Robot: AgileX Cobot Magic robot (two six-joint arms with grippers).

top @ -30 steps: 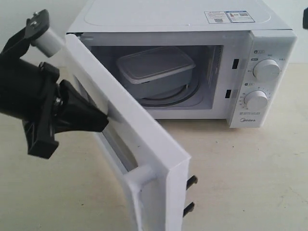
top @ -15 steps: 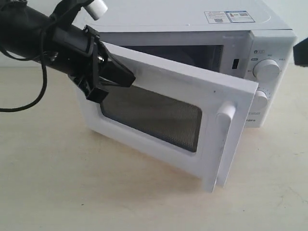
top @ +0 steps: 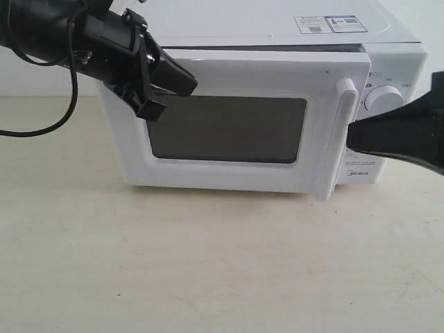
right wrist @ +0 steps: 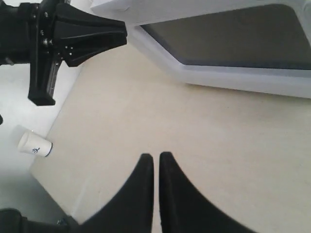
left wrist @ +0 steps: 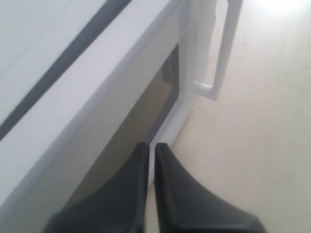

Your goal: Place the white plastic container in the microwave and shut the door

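The bare counter (top: pixel 222 263) lay nearest. Above its right side the right tool (top: pixel 350 139) reached in from the edge, its fingers pressed together on nothing, the tip just beside the handle (top: pixel 341 104); whether it touched could not be told. The left tool (top: pixel 192 82) came in from the upper left, its fingers also together and empty, the tip at the door's (top: pixel 229 73) upper corner on the hinge side. The door stood shut or very nearly so against the microwave (top: pixel 263 24), with a thin dark seam along its top edge. Its window (top: pixel 227 129) was dark and let nothing show, so the container was hidden in every view. Past the handle, one knob (top: pixel 383 99) showed on the panel. In the right wrist view a white cup (right wrist: pixel 35 144) sat beyond the counter's edge.
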